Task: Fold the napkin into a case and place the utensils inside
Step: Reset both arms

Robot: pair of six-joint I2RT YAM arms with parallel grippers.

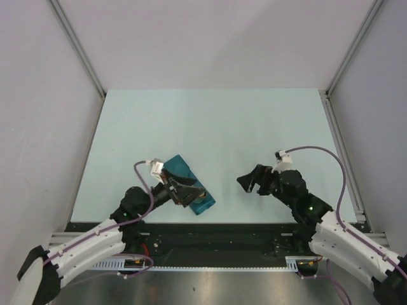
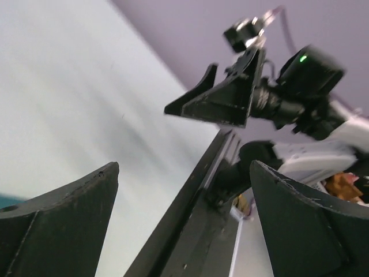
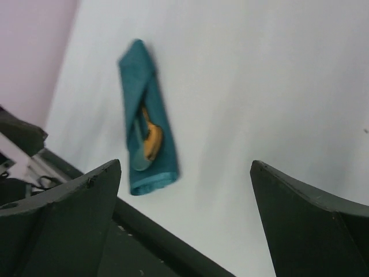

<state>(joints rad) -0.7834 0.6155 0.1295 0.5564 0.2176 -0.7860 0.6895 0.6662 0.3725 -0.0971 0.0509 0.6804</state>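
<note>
The teal napkin is folded into a narrow case (image 1: 189, 183) and lies slantwise on the pale table near the front edge. In the right wrist view the case (image 3: 145, 118) shows the gold spoon's bowl (image 3: 151, 141) and the teal spoon's bowl (image 3: 140, 160) lying on it near its lower end. My left gripper (image 1: 186, 192) hovers over the case's near half, open and empty; in its own view (image 2: 184, 173) only table, rail and the other arm show between the fingers. My right gripper (image 1: 247, 182) is open and empty to the right of the case, apart from it.
The black front rail (image 1: 210, 230) runs along the table's near edge, close to the case's lower end. Grey walls with metal posts (image 1: 76, 44) close in the left, right and back. The right arm (image 2: 288, 86) shows in the left wrist view.
</note>
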